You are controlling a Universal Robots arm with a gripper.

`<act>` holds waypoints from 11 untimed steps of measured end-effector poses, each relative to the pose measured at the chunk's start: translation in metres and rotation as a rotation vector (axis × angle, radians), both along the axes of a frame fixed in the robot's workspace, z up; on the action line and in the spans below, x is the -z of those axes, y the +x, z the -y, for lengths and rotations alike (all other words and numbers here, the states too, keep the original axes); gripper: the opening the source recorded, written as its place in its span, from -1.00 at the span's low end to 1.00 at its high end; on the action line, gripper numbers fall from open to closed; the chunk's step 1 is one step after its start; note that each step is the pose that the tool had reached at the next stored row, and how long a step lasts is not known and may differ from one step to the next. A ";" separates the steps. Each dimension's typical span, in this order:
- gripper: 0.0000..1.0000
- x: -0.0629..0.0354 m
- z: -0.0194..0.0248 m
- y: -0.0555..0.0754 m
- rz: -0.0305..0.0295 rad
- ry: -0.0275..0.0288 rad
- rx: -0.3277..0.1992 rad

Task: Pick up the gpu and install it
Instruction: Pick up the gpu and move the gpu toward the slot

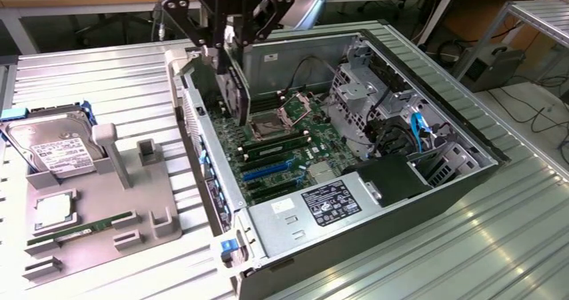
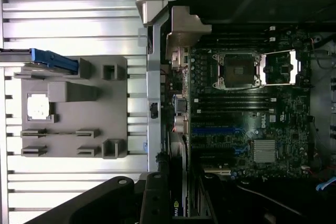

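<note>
Exterior view: the black linkage-fingered gripper [image 1: 229, 45] is clamped on the thin black rectangular gpu [image 1: 234, 90], which hangs on edge above the green motherboard [image 1: 284, 147] inside the open grey computer case [image 1: 427, 200]. The card should descend square to its slot. Wrist view: the gpu [image 2: 179, 203] is cut off by the frame, and its contact edge is probably hidden underneath.

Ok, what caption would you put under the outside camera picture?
Robot jaws hold the thin flat black graphics card upright over the green motherboard inside the open grey metal computer case.
</note>
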State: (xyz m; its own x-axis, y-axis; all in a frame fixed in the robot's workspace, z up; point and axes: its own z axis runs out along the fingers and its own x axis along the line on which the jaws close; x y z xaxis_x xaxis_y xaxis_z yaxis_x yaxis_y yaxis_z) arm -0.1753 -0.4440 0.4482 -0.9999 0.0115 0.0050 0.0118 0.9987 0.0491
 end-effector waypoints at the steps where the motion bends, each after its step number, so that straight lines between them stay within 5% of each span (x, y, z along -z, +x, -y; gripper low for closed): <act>1: -0.47 0.0010 0.0000 0.005 -0.0015 0.0000 0.000; 11: -0.47 0.0184 -0.0009 0.055 -0.0162 -0.0010 0.000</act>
